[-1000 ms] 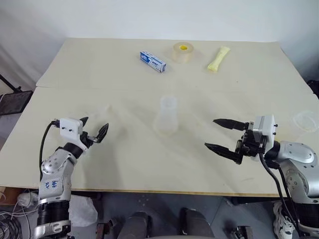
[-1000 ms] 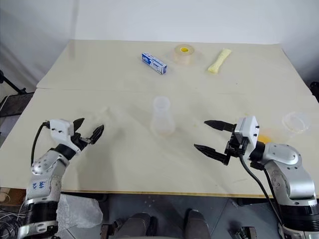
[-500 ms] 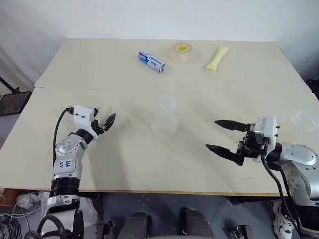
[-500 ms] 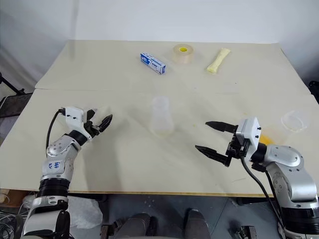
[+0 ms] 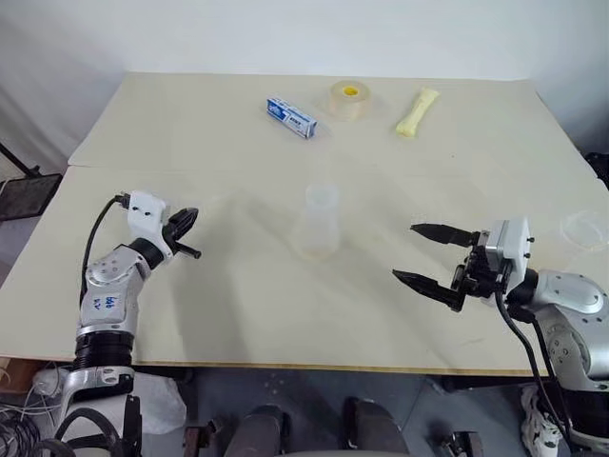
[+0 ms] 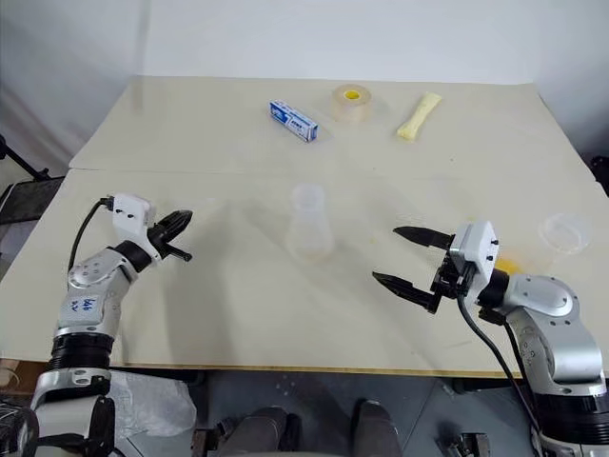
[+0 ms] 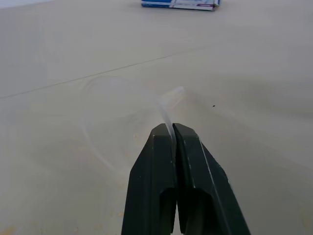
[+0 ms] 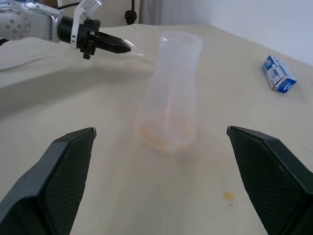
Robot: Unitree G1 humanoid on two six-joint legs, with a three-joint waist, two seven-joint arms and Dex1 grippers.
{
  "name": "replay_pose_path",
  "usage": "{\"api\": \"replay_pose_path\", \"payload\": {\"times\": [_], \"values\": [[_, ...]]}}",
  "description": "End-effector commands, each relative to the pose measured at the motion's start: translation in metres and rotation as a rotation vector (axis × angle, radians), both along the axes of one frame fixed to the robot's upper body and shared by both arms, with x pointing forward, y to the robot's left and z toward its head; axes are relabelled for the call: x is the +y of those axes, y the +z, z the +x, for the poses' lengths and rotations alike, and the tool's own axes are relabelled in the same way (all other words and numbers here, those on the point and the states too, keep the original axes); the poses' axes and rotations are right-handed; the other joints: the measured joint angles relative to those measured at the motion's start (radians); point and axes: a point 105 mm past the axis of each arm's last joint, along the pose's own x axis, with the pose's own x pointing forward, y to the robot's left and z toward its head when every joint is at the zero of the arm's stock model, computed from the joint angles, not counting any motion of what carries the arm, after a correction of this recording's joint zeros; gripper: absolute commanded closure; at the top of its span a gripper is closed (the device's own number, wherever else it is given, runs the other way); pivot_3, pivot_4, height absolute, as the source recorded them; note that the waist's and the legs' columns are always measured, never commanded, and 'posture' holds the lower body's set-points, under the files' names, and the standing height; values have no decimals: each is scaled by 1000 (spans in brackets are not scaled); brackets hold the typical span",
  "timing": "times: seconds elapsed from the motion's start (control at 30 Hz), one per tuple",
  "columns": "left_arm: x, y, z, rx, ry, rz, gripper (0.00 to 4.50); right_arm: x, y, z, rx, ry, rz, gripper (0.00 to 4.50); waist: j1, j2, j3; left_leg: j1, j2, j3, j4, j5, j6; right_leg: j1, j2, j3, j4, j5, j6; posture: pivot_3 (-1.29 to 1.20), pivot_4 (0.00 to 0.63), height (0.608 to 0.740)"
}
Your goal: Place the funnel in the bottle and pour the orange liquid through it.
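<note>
Since the tabletop is pale and every task object is clear plastic, misjudged positions are the main hazard. The bottle stands upright near the middle of the tabletop, with only a faint orange residue seen at its base in the right wrist view; it could be tipped if its narrow neck is struck from the side. The right gripper hovers toward the right front edge with its jaws spread wide and nothing between them, well apart from the bottle. The left gripper, toward the left edge, is pinched fully together on the thin rim of the funnel, which lies on its side on the surface. Because so little of the rim is caught between the fingertips, the funnel could be twisted out or dropped when lifted. The orange liquid's container cannot be identified with certainty; a clear cup sits at the right edge
</note>
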Motion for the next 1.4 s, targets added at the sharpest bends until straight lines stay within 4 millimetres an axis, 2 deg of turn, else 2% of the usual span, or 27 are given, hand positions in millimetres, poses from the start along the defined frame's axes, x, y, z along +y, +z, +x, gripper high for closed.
{"api": "replay_pose_path", "payload": {"times": [0.03,0.2,0.33,0.47,0.73,1.0,1.23,1.4], "values": [[-6,37,-6,-99,-106,18,4455,-4,10,-1,-62,-22,10,0,0,0,0,0,0,0,0,0,0,0,0,0,0,0,0,0,150,740],[-19,70,-10,-159,-265,67,4455,-7,13,-2,-81,-36,10,0,1,0,0,0,0,0,0,0,0,0,0,0,0,0,0,0,150,740],[-42,100,-11,-226,-447,118,4455,-8,17,-5,-104,-50,8,0,1,0,0,-1,0,-1,1,0,0,0,0,-1,0,0,0,0,150,740],[-56,117,-7,-235,-528,157,4455,-10,21,-8,-120,-57,8,0,-1,0,0,-1,-1,0,1,0,0,0,0,-1,0,0,0,0,150,740],[-103,146,-7,-333,-825,331,4455,-4,28,-22,-112,-32,34,0,1,-1,1,-2,-1,0,2,0,1,0,1,-2,1,0,0,0,150,740],[-132,147,-7,-346,-1032,524,4455,-1,26,-25,-125,-64,52,0,1,-2,1,-4,-2,1,3,1,2,-1,1,-3,0,1,1,0,150,740],[-137,140,-11,-329,-1138,691,4455,-1,22,-29,-123,-93,59,0,0,-3,2,-10,-2,2,5,1,3,-6,0,-3,1,1,2,0,150,740],[-142,141,-9,-335,-1140,756,4455,-1,21,-30,-124,-104,61,0,2,-3,2,-14,-3,2,6,2,4,-11,-1,-3,4,1,3,0,150,740]]}}
